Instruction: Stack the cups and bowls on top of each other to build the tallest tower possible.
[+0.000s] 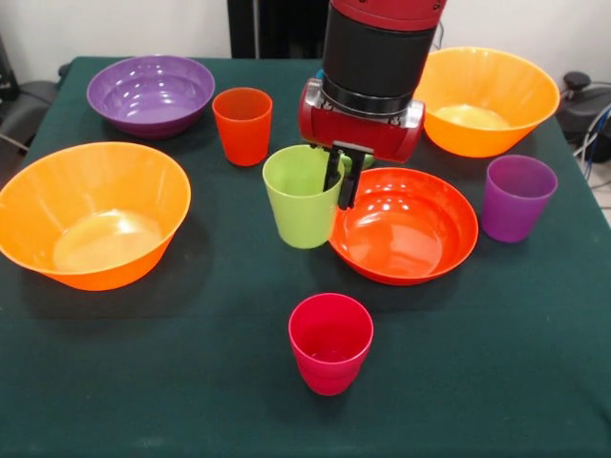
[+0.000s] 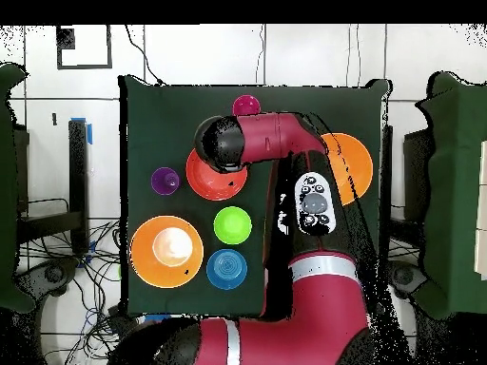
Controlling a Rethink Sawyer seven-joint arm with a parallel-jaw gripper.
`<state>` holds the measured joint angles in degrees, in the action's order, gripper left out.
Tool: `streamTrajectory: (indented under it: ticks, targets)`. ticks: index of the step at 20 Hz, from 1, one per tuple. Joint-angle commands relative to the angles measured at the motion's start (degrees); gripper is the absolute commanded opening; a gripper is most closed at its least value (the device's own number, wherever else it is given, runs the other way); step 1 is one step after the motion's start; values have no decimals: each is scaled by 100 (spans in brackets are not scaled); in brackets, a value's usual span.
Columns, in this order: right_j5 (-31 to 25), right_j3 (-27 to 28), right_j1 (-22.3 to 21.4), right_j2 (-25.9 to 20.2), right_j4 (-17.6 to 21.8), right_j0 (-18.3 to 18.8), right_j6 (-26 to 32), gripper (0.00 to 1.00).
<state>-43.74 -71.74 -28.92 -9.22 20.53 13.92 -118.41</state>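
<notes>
Item: arm and jaws (image 1: 340, 176). The arm is coming down from twelve o'clock over the middle of the counter (image 1: 191, 382). The two dark fingers (image 1: 348, 181) are standing close together, pinching the right-hand wall of the green cup (image 1: 303, 196), one finger inside the rim and one outside. The cup looks upright; I cannot tell whether it is lifted or sitting on the cloth.

Item: cups. The orange cup (image 1: 242, 125) is standing at eleven o'clock from the green one, the purple cup (image 1: 516, 197) at three o'clock, and the crimson cup (image 1: 330, 342) at six o'clock, all mouth up and well apart. No tower is standing yet.

Item: bowls.
- The red bowl (image 1: 405, 224) is lying just beside the green cup at three o'clock.
- One orange bowl (image 1: 93, 214) is sitting at nine o'clock.
- A second orange bowl (image 1: 486, 100) is sitting at one o'clock.
- The purple bowl (image 1: 151, 93) is sitting at ten o'clock.
- From above, a small green bowl (image 2: 232, 225) and a small blue bowl (image 2: 226, 269) are showing near the robot's base.

Item: risks, as I judge them.
- A one-wall pinch is giving little hold, so the cup may swing or slip out in a quick move.
- The red bowl's rim is so close that a low carry may be clipping it and shoving it.
- Setting the cup mouth up into another cup would only nest it and add little height.
- An off-centre release would tip it over.
</notes>
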Motion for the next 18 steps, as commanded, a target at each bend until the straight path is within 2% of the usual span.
streamTrajectory:
  ticks: [1, 11, 18]
  targets:
    - [-794, 370, -33, -547, 407, -82, 1588, 0]
    - [-1182, 793, -36, -782, 289, -26, 1755, 0]
    - [-1504, 1324, 154, -935, 310, -62, 1804, 0]
